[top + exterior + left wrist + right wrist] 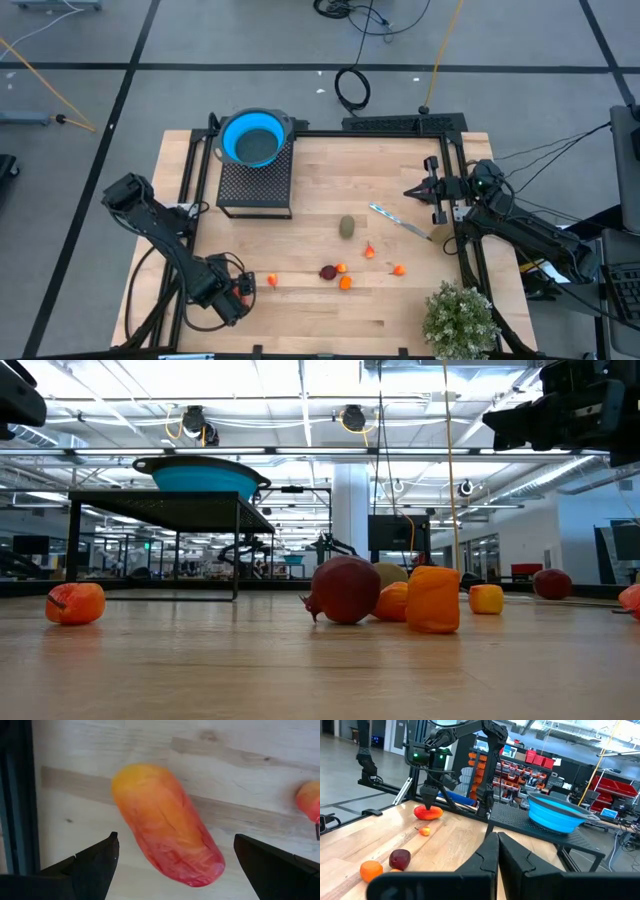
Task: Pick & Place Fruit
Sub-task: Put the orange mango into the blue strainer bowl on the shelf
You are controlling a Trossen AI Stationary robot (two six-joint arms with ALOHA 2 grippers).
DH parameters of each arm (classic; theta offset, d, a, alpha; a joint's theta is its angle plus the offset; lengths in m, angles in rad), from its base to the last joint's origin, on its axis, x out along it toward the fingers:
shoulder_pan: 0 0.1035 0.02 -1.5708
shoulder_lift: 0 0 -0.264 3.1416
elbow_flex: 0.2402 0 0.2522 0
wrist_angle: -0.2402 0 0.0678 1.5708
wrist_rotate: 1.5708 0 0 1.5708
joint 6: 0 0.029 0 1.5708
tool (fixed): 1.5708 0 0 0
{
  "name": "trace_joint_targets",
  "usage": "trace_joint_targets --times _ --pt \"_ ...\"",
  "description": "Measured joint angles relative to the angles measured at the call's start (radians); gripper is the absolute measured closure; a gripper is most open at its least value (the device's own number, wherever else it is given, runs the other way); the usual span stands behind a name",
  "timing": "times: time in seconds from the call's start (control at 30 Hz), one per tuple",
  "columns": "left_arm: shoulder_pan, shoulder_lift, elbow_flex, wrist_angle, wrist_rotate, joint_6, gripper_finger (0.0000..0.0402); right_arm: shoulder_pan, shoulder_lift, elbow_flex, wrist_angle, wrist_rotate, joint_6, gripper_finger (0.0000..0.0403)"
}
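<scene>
The left end effector (238,292) hangs low over the near left part of the wooden surface (330,190), its two dark fingers (90,870) spread wide apart on either side of the long red-orange fruit (167,822), which lies flat on the wood between them; I can't tell from here whether the fingers touch it. Just beside it sits a small orange piece (271,281). Farther along the surface, near the middle, the dark red fruit (327,271) lies among a few tiny orange ones (345,283), one of them touching or nearly touching it. The brownish-green oval (347,227) rests a bit beyond them, apart from the rest. A thin silvery utensil (399,222) lies toward the right side. A blue bowl (251,138) stands on a black mesh rack (255,185) at the far left of the surface, and a bushy green plant (460,318) stands at the near right corner. The right end effector (412,192) waits at the right edge, fingers pressed together, holding nothing.
</scene>
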Motion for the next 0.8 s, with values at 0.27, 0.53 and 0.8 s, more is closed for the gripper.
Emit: trace_joint_targets --times 0.27,0.53,0.8 --pt "0.001 0.0 -0.116 0.192 0.015 -0.005 0.0009 0.0 0.0 0.0 0.0 0.0 -0.001 0.0403" --pt "0.001 0.0 -0.187 0.273 0.015 0.013 0.0009 0.0 0.0 0.0 0.0 0.0 -0.006 0.0403" --pt "-0.01 0.0 -0.188 0.233 0.024 0.017 0.0026 0.0 0.0 0.0 0.0 0.001 0.0 0.0403"
